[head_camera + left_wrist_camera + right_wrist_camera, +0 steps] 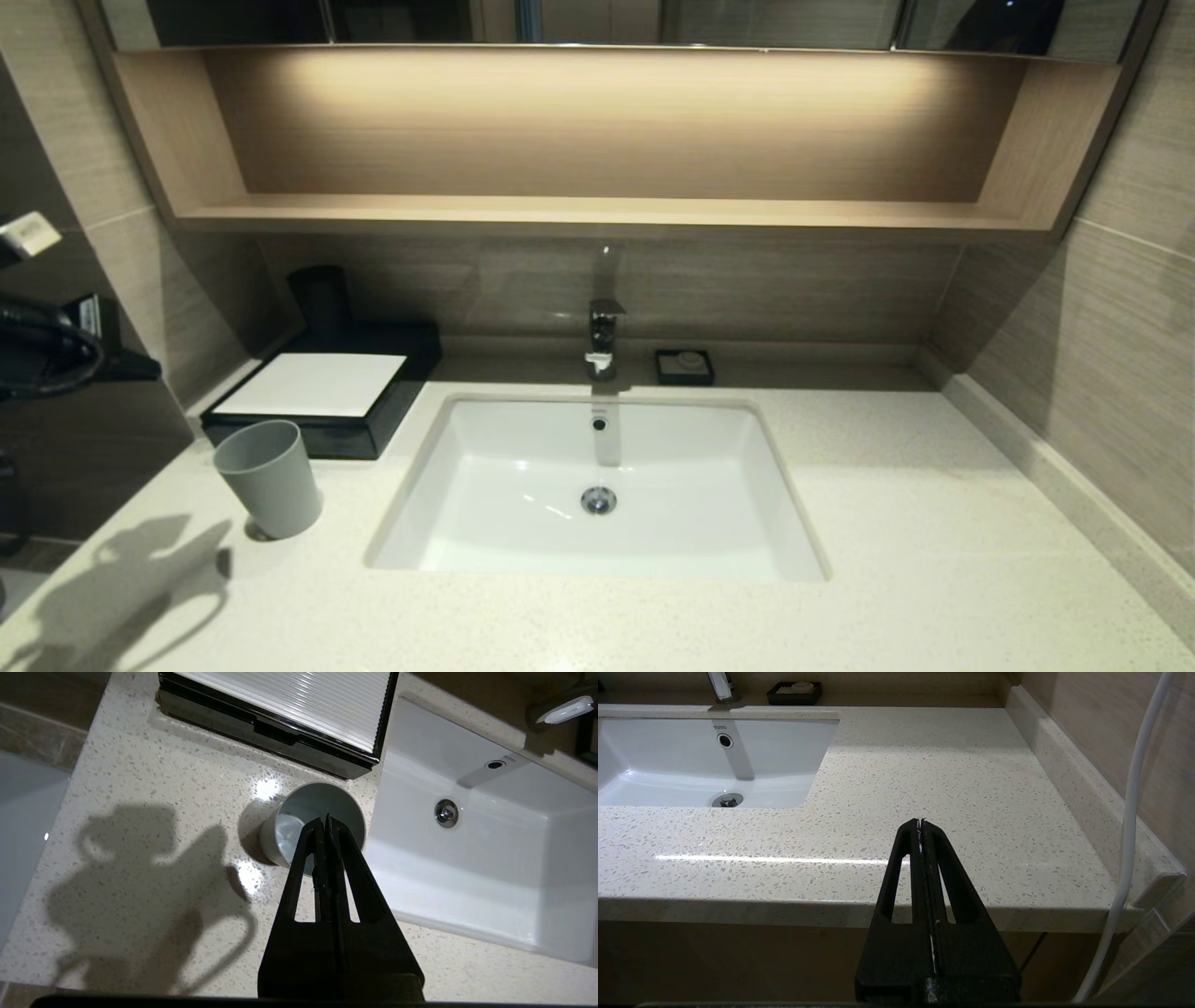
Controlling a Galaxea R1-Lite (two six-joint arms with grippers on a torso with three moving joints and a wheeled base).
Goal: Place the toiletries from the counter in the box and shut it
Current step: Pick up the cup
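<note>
A pale speckled counter with a sunken white sink fills the head view, where only the left arm of the robot shows, at the left edge; a shadow falls on the stone at the near left corner. The low black box with its flat white top panel sits at the back left of the counter, beside the sink's left rim, its front drawer pushed flush. A grey cup stands upright just in front of the box, close to it but apart. A chrome tap rises behind the sink, and a small black soap dish rests to its right against the wall.

The left wrist view gives a closer look: the left gripper hangs above the counter with its two fingers pressed together, holding nothing. It hovers directly over the open mouth of the cup, with the box's drawer front lying just beyond the cup and the sink to one side.

The right wrist view shows the right gripper, likewise pinched closed and empty-handed, held out near the counter's front edge over the bare stretch of stone to the right of the sink, well apart from the box. A white cable runs down past the side wall in this view alone.

No toiletry packets appear on the counter in any of the three views.
</note>
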